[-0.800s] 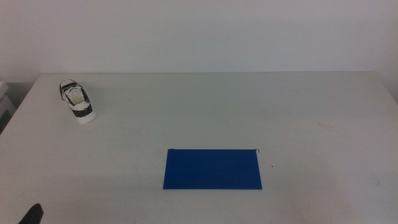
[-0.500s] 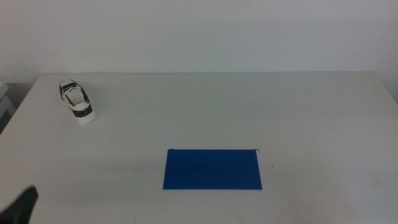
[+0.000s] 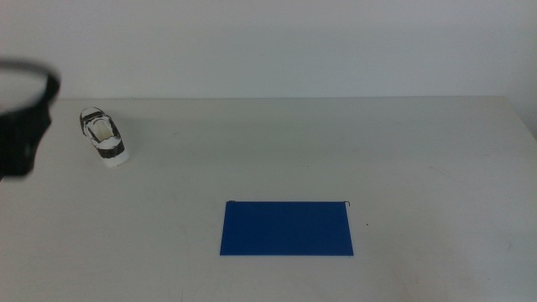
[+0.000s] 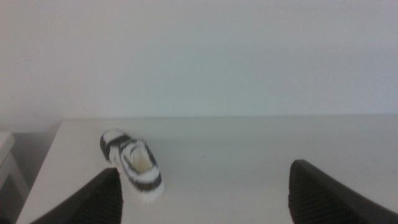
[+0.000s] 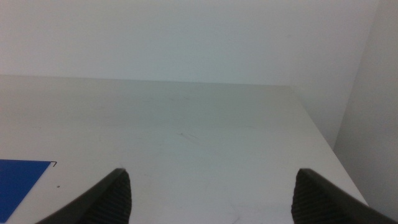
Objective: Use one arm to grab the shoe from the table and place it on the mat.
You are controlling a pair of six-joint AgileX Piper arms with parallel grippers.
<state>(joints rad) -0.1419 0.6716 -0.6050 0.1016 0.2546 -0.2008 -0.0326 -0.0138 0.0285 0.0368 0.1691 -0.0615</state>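
Observation:
The shoe, a small white sneaker with black trim, sits on the table at the far left, toe pointing away from the camera. The dark blue mat lies flat near the front centre. My left arm enters at the left edge, blurred, just left of the shoe. In the left wrist view the shoe lies ahead of my left gripper, whose jaws stand wide apart and empty. My right gripper is open over bare table, with a corner of the mat in view.
A white wall rises behind the table. The table's right edge drops off beside the right gripper. A white object stands off the table's left edge.
My left arm has risen from the bottom left corner to the left edge, level with the shoe. Shoe and mat have not moved.

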